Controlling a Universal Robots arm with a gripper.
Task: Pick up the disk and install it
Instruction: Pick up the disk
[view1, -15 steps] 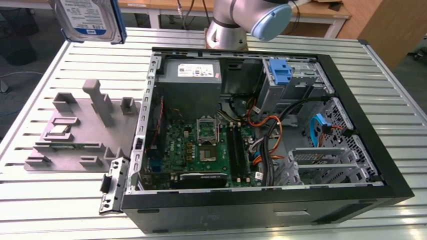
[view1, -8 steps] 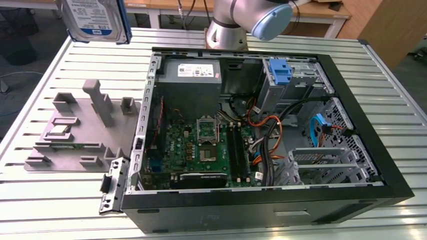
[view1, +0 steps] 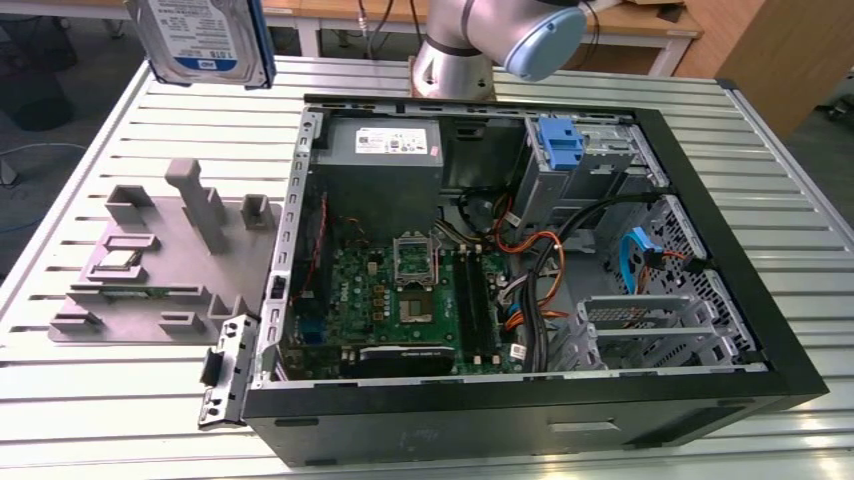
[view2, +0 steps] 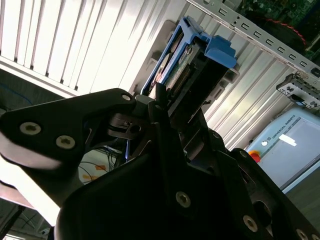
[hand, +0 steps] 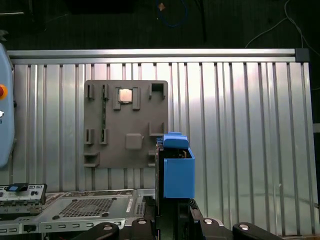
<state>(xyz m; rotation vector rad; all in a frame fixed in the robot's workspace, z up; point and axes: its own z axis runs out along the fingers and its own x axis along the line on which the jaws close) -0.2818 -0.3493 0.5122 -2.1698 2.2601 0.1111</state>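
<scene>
The disk (view1: 200, 40) hangs in the air at the exterior view's upper left, its upper part cut off by the frame edge. Whatever holds it lies beyond that edge. Its blue-and-white label faces the camera, but I cannot make out the print.

Both wrist views give the disk edge-on instead (view2: 175, 65) (hand: 177, 172). They show the blue carrier, not the label. The gripper (view2: 162, 107) (hand: 175, 207) is clamped on one end of the disk, and its black body hides that end. The far end stands free above the table (hand: 240, 125).

The arm (view1: 481, 40) shows at the exterior view's top centre, cut off above its lower joint. Below it the open case (view1: 507, 425) lies on the slatted table (view1: 80, 400), well apart from the disk. A blue bracket (view1: 561, 145) sits in a bay at the case's upper right, and cables hide part of the board beside it.

The grey fixture (view1: 147, 270) (hand: 125, 125) lies at the exterior view's left, holding a small chip (hand: 125, 95) – its markings are unreadable.
</scene>
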